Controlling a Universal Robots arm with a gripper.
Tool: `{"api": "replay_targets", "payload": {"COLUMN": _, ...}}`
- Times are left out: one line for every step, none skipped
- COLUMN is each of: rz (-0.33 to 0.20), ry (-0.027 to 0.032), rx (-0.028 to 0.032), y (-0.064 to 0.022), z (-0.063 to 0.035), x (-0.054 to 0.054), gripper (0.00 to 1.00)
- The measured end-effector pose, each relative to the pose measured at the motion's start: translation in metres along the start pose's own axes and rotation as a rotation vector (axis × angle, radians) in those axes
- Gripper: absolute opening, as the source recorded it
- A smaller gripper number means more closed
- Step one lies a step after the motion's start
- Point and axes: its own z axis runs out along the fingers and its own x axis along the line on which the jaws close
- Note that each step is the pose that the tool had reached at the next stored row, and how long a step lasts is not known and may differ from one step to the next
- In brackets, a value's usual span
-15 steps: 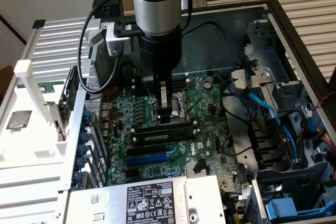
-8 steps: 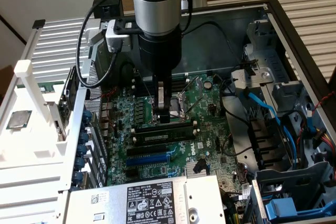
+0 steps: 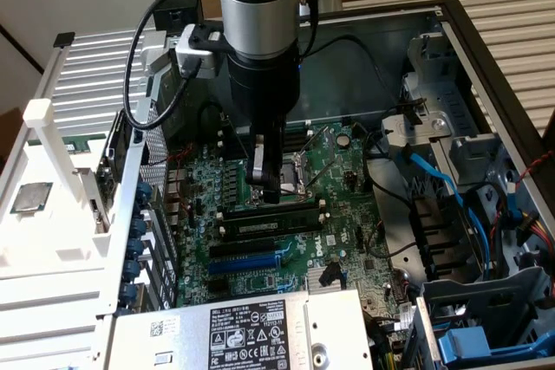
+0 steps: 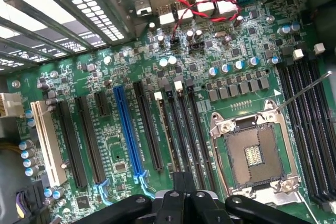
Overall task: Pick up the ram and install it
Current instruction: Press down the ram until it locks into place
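RAM (image 3: 270,224) sits seated in a memory slot beside the CPU socket (image 4: 255,155), w/ label up. My pincer (image 3: 264,190) hangs just above it, fingers pinched together, holding nothing, over the motherboard (image 4: 131,66).

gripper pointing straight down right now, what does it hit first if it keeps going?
Most likely the ram already sitting in a memory slot next to the CPU socket. The shut gripper hangs just above it, possibly touching; depth is unclear.
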Motion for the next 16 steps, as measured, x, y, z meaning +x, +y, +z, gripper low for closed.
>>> {"api": "replay_targets", "payload": {"rz": 0.017, "ry": -0.0002, "rx": -0.0005, "y": 0.0, "z": 0.0, "x": 0.0, "gripper": 0.1}}
{"api": "replay_targets", "payload": {"rz": 0.05, "ry": -0.0003, "rx": -0.0016, "y": 0.0, "z": 0.0001, "x": 0.0, "gripper": 0.1}}
{"api": "replay_targets", "payload": {"rz": 0.068, "ry": -0.0004, "rx": -0.0021, "y": 0.0, "z": 0.0001, "x": 0.0, "gripper": 0.1}}
{"api": "replay_targets", "payload": {"rz": 0.085, "ry": -0.0005, "rx": -0.0026, "y": 0.0, "z": 0.0001, "x": 0.0, "gripper": 0.1}}
{"api": "replay_targets", "payload": {"rz": 0.103, "ry": -0.0005, "rx": -0.0032, "y": 0.0, "z": 0.0001, "x": 0.0, "gripper": 0.1}}
{"api": "replay_targets", "payload": {"rz": 0.119, "ry": -0.0006, "rx": -0.0037, "y": 0.0, "z": 0.0002, "x": 0.0, "gripper": 0.1}}
{"api": "replay_targets", "payload": {"rz": 0.137, "ry": -0.0007, "rx": -0.0043, "y": 0.0, "z": 0.0002, "x": 0.0, "gripper": 0.1}}
{"api": "replay_targets", "payload": {"rz": 0.171, "ry": -0.0008, "rx": -0.0054, "y": 0.0, "z": 0.0003, "x": 0.0, "gripper": 0.1}}
{"api": "replay_targets", "payload": {"rz": 0.189, "ry": -0.001, "rx": -0.0059, "y": 0.0, "z": 0.0004, "x": 0.0, "gripper": 0.1}}
{"api": "replay_targets", "payload": {"rz": 0.206, "ry": -0.001, "rx": -0.0064, "y": 0.0, "z": 0.0004, "x": 0.0, "gripper": 0.1}}
{"api": "replay_targets", "payload": {"rz": 0.241, "ry": -0.0012, "rx": -0.0075, "y": 0.0, "z": 0.0005, "x": 0.0, "gripper": 0.1}}
{"api": "replay_targets", "payload": {"rz": 0.293, "ry": -0.0015, "rx": -0.0092, "y": 0.0, "z": 0.0006, "x": -0.0001, "gripper": 0.1}}
{"api": "replay_targets", "payload": {"rz": 0.311, "ry": -0.0016, "rx": -0.0097, "y": 0.0, "z": 0.0007, "x": -0.0001, "gripper": 0.1}}
{"api": "replay_targets", "payload": {"rz": 0.328, "ry": -0.0016, "rx": -0.0103, "y": 0.0, "z": 0.0007, "x": 0.0, "gripper": 0.1}}
{"api": "replay_targets", "payload": {"rz": 0.345, "ry": -0.0018, "rx": -0.0108, "y": 0.0, "z": 0.0008, "x": -0.0001, "gripper": 0.1}}
{"api": "replay_targets", "payload": {"rz": 0.379, "ry": -0.0019, "rx": -0.0119, "y": 0.0, "z": 0.0008, "x": -0.0001, "gripper": 0.1}}
